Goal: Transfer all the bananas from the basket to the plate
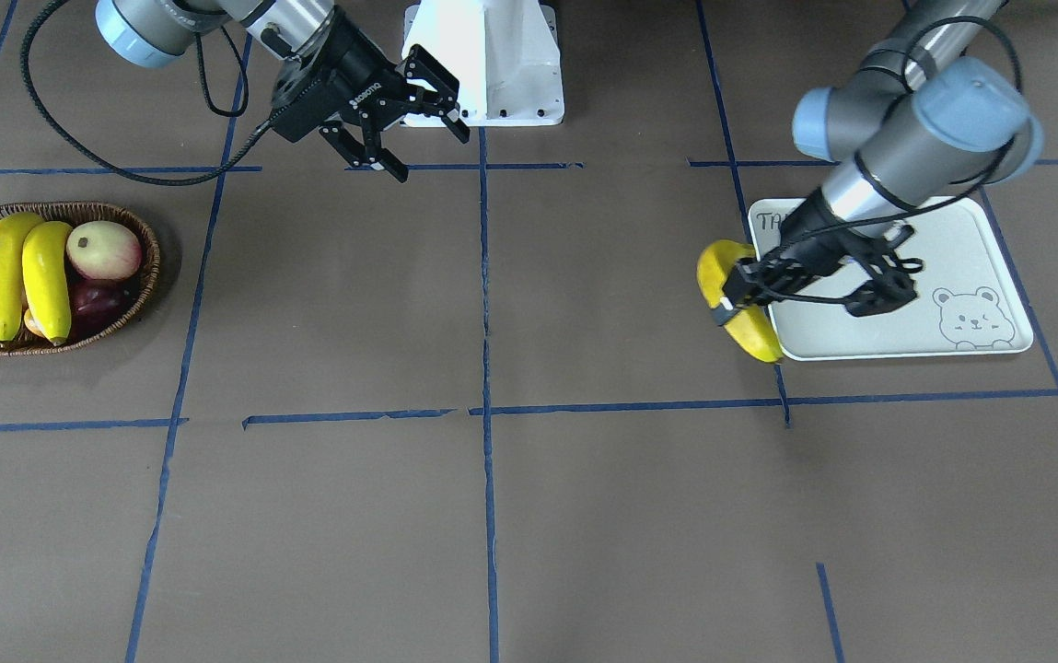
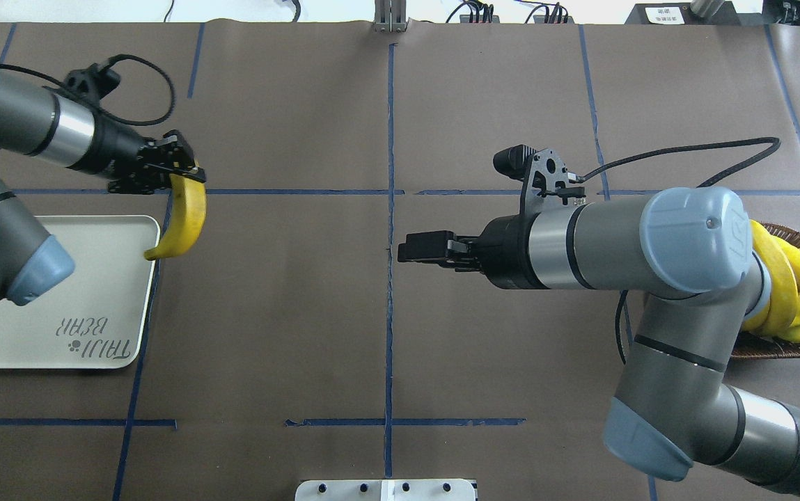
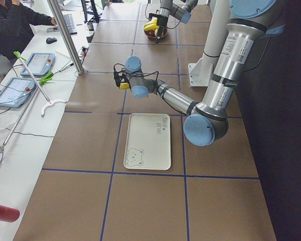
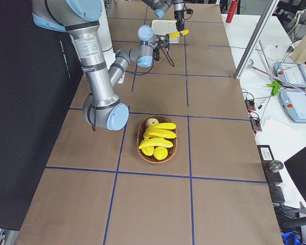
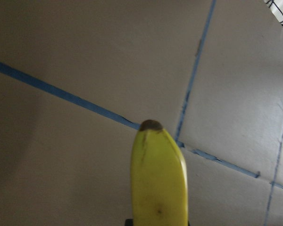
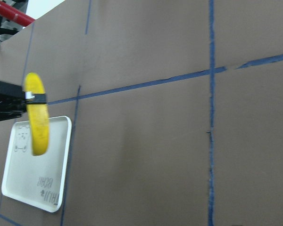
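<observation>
My left gripper [image 1: 731, 299] is shut on one banana [image 1: 738, 308], which hangs in the air beside a corner of the white plate [image 1: 897, 304] far from my base. In the overhead view the banana [image 2: 187, 219] dangles from the left gripper [image 2: 187, 174], its tip over the rim of the plate [image 2: 58, 292]. The plate bears nothing. The basket [image 1: 137, 226] at the other end of the table holds three bananas [image 1: 4, 276]. My right gripper [image 1: 432, 157] hovers open and empty over the middle of the table, well away from the basket [image 2: 789, 348].
A pink-green round fruit [image 1: 103, 249] and a dark red fruit [image 1: 96, 299] share the basket. The white robot base [image 1: 492, 64] stands at the table's edge. Blue tape lines cross the brown table. A person [image 3: 15, 25] sits at a side desk with tablets.
</observation>
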